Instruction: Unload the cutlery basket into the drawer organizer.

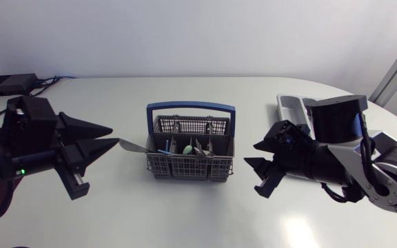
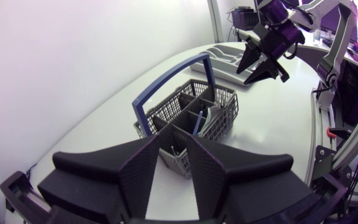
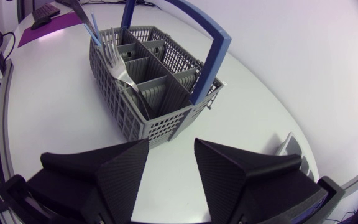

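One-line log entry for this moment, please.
left hand: open, empty | right hand: open, empty | cutlery basket: loaded, between hands | drawer organizer: partly occluded

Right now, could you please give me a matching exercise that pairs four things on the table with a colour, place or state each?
Things:
1. cutlery basket
2. basket handle
3. drawer organizer
4. left hand

Descriptions:
A. open, holding nothing
B. blue
C. grey, with cutlery inside
D. partly hidden behind the right arm

Pairs: 1-C, 2-B, 3-D, 4-A.
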Controlling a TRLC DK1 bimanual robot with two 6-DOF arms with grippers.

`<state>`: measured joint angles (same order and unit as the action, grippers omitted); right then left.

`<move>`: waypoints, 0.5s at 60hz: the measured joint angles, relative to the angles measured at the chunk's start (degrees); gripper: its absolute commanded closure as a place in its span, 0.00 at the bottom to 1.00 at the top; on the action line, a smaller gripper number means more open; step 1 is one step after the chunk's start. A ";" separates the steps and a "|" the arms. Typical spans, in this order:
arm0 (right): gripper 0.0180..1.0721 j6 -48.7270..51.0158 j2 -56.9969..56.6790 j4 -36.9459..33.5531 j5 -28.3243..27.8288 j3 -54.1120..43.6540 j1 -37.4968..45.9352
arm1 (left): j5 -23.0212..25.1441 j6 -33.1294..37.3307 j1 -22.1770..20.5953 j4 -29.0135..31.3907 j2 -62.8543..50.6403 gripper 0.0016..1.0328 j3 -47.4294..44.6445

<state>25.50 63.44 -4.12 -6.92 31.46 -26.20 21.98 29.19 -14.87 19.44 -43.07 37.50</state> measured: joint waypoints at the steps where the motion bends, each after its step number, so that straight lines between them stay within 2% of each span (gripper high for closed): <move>1: 0.47 0.00 -0.11 -0.02 0.00 0.00 0.00 | 0.02 0.00 0.37 0.17 0.09 0.67 -0.28; 7: 0.47 -0.02 -0.81 0.00 0.17 -0.11 0.00 | 0.20 0.00 2.27 2.10 0.17 0.64 -2.08; 13: 0.47 -0.22 -1.25 0.00 0.20 -0.15 -0.15 | 0.26 -0.22 2.40 3.02 0.39 0.63 -3.82; 17: 0.47 -0.46 -1.66 -0.02 0.17 -0.57 -0.55 | 0.26 -0.22 2.38 2.97 0.83 0.58 -5.44; 30: 0.47 -1.11 -1.75 0.00 0.81 -1.14 -1.44 | 0.46 -0.70 1.18 -4.90 -2.38 0.56 -9.75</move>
<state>24.38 61.69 -4.12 -6.11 30.33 -27.64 22.44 28.49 -13.69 14.55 -45.45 27.75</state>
